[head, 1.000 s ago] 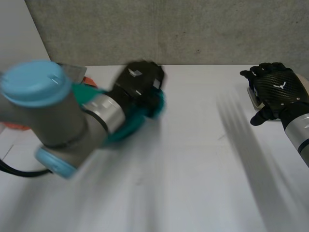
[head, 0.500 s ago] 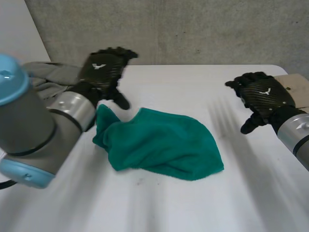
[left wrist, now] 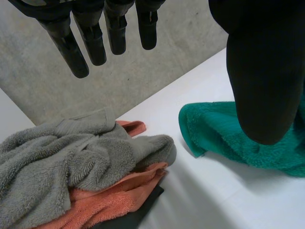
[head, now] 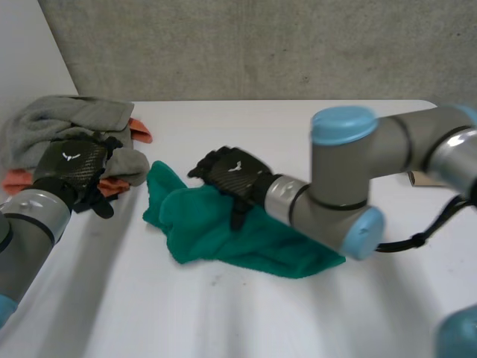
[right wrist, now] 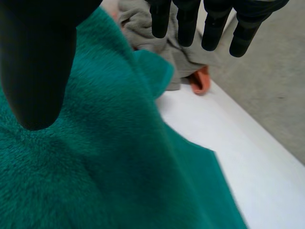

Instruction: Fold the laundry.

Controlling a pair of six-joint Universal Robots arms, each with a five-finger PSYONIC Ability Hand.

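your right hand [head: 232,177] lies over the teal towel [head: 246,239], on the end of it closest to your other hand. its fingers [right wrist: 187,21] are straight and a little spread, with the thumb [right wrist: 38,62] held wide of them, so it is a flat, relaxed hand that pinches no cloth (whether the palm really presses down on the terry you cannot tell). the towel sits in a crumpled, rumpled heap on the white table [head: 298,127], under that palm. it runs back beneath the right arm [head: 343,186], and one loose corner pokes out just past the fingertips. your left hand [head: 73,165] hangs beside the laundry pile. its fingers [left wrist: 78,52] are straight and apart, the thumb [left wrist: 259,76] is clear of them, and it grips nothing. a bunched grey towel [left wrist: 71,157] lies just beyond those fingertips, heaped on top of an orange cloth [left wrist: 109,195]. a dark flat thing [left wrist: 140,212] peeks out from under the orange one, and what it is you cannot make out. the teal towel's loose corner lies on the thumb side of your left hand, between the two hands, which are near each other but apart.
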